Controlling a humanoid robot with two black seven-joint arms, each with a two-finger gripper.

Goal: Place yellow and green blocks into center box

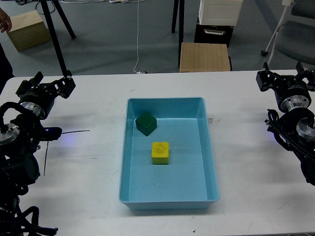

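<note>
A light blue box (209,147) sits in the middle of the white table. Inside it lie a dark green block (146,123) near the back left and a yellow block (160,153) just in front of it. My left gripper (45,84) is at the table's far left edge, open and empty, well away from the box. My right gripper (284,79) is at the far right edge, open and empty, also far from the box.
A thin black strand sticks out from the left arm. Behind the table stand a wooden stool (204,57), a tripod leg (55,39) and a chair (290,29).
</note>
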